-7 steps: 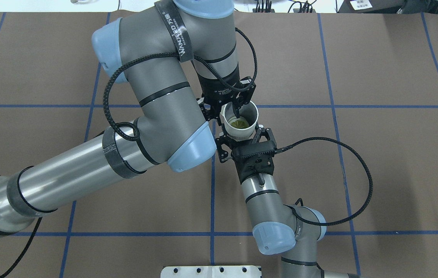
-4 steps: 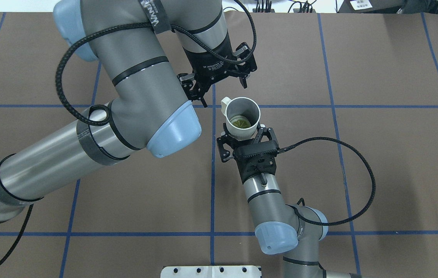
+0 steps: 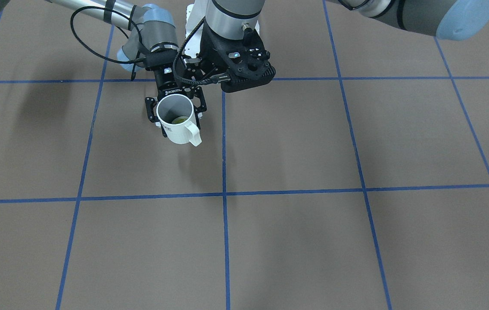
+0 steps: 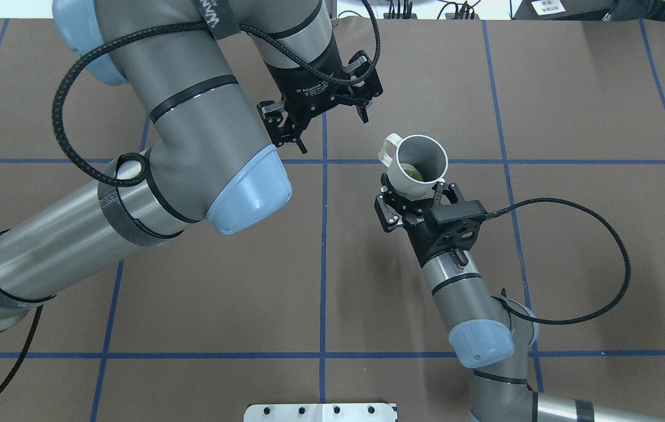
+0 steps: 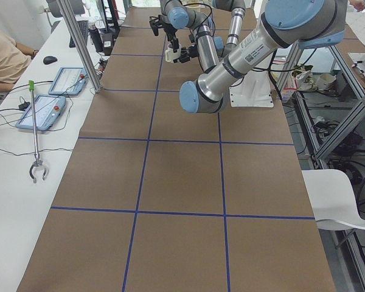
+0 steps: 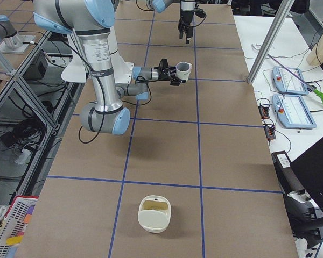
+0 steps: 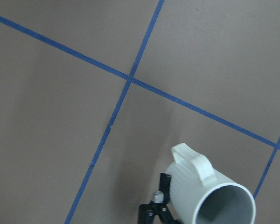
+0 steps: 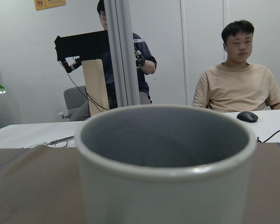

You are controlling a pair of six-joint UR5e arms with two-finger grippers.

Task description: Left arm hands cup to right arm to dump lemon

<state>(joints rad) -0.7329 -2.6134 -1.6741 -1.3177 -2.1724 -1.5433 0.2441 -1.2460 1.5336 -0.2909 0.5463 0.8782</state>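
Observation:
The cup [image 4: 417, 167], a white mug with its handle to the left, is held above the table in my right gripper [image 4: 414, 186], which is shut on its lower body. The yellowish-green lemon [image 4: 409, 172] lies inside it. The cup also shows in the front-facing view [image 3: 178, 125], with the lemon [image 3: 179, 120] in it, in the left wrist view [image 7: 210, 196], and it fills the right wrist view [image 8: 163, 158]. My left gripper [image 4: 334, 133] is open and empty, up and to the left of the cup, apart from it.
A cream container [image 6: 154, 214] stands on the brown mat toward the table's right end. A metal base plate [image 4: 320, 412] is at the near edge. Operators, tablets and a metal post [image 6: 264, 43] line the far side.
My left gripper let go of the cup's rim and drew back, away from it. My right gripper, still holding the cup, carried it to the right.

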